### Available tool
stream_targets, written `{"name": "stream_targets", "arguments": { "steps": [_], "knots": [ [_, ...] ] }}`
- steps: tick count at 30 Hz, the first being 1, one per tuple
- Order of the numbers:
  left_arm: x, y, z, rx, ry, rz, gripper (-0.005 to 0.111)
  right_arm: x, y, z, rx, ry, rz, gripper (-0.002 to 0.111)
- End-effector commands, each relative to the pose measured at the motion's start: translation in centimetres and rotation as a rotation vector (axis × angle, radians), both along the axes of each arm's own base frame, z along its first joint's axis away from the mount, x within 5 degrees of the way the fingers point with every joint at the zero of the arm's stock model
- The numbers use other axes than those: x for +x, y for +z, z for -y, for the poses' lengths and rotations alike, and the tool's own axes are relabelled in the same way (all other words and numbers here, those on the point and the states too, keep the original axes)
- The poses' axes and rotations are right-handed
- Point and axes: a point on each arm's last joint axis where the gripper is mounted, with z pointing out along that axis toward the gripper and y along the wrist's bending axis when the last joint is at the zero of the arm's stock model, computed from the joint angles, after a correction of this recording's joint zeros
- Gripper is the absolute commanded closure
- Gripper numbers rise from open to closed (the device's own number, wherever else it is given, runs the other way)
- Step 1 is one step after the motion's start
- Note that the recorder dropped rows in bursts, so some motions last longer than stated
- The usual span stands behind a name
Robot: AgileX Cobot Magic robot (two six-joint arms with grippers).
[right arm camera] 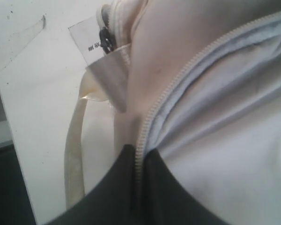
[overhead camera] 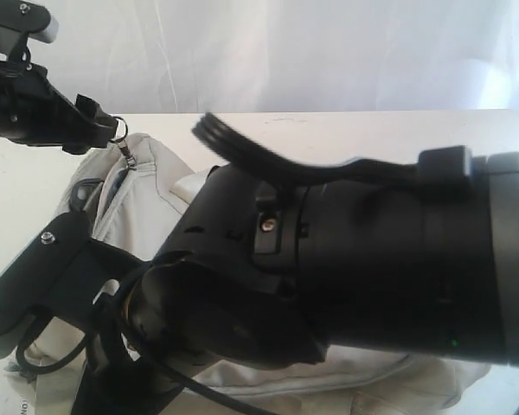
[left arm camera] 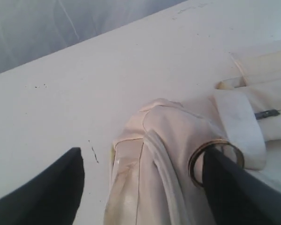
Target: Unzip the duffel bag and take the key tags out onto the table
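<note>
The cream duffel bag (overhead camera: 151, 186) lies on the white table (overhead camera: 346, 134), mostly hidden in the exterior view behind my right arm (overhead camera: 346, 268). My right gripper (right arm camera: 139, 153) is shut on the bag's light grey zipper edge (right arm camera: 178, 86), with the teeth running between its fingers. My left gripper (left arm camera: 143, 157) stands open over one end of the bag (left arm camera: 168, 136). A metal ring (left arm camera: 216, 158) on the bag is hooked round one of its fingers (left arm camera: 234, 192). In the exterior view that gripper (overhead camera: 102, 130) is at the bag's far left end. The key tags are hidden.
A pale webbing strap (right arm camera: 74, 150) trails off the bag onto the table. A clear label sleeve (right arm camera: 91, 42) with a black fitting sticks out at the bag's end. A white curtain (overhead camera: 285, 52) hangs behind the table. The table's edge (right arm camera: 9, 126) is near the strap.
</note>
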Motion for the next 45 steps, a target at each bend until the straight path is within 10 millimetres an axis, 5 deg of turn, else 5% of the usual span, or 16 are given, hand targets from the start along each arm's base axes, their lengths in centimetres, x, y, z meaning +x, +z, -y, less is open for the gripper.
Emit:
{"name": "stream_targets", "arguments": {
  "steps": [1,5,10,14,17,22,24,28,35,40,43,45],
  "knots": [
    [-1.9,3.8,-0.1,0.011,-0.059,0.029,0.034,-0.9,-0.4,0.0,-0.011,-0.009,-0.061,0.108],
    [-3.3,5.7,-0.1,0.069,-0.120,-0.013,0.034,-0.8,-0.3,-0.2,0.007,-0.008,-0.051,0.103],
    [-4.9,6.0,-0.1,0.104,-0.176,-0.128,0.034,-0.9,0.3,0.0,0.013,-0.006,-0.041,0.079],
    [-6.2,5.8,-0.1,0.103,-0.207,-0.228,0.034,-1.2,3.1,0.9,0.009,0.002,-0.012,0.057],
    [-7.3,5.3,-0.1,0.108,-0.237,-0.314,0.034,-1.6,5.9,2.6,-0.027,0.006,0.031,0.053],
    [-9.1,3.4,0.4,0.016,-0.270,-0.472,0.038,-2.5,9.7,6.6,-0.117,0.003,0.131,0.054],
    [-9.7,3.6,0.9,-0.020,-0.330,-0.486,0.054,-2.8,10.0,7.4,-0.167,0.025,0.139,0.054],
    [-10.9,4.8,1.1,-0.026,-0.383,-0.421,0.105,-2.8,8.7,7.4,-0.220,0.054,0.125,0.054],
    [-11.9,5.6,1.0,-0.033,-0.395,-0.390,0.107,-1.4,4.1,6.1,-0.399,0.134,0.145,0.058],
    [-12.0,5.7,1.2,-0.054,-0.403,-0.391,0.107,-0.3,2.7,5.4,-0.460,0.113,0.195,0.080],
    [-12.0,5.7,1.2,-0.056,-0.404,-0.391,0.107,0.1,3.1,5.5,-0.478,0.102,0.241,0.108],
    [-12.0,5.7,1.3,-0.067,-0.408,-0.389,0.107,0.6,3.6,5.5,-0.491,0.093,0.293,0.108]
  ]
}}
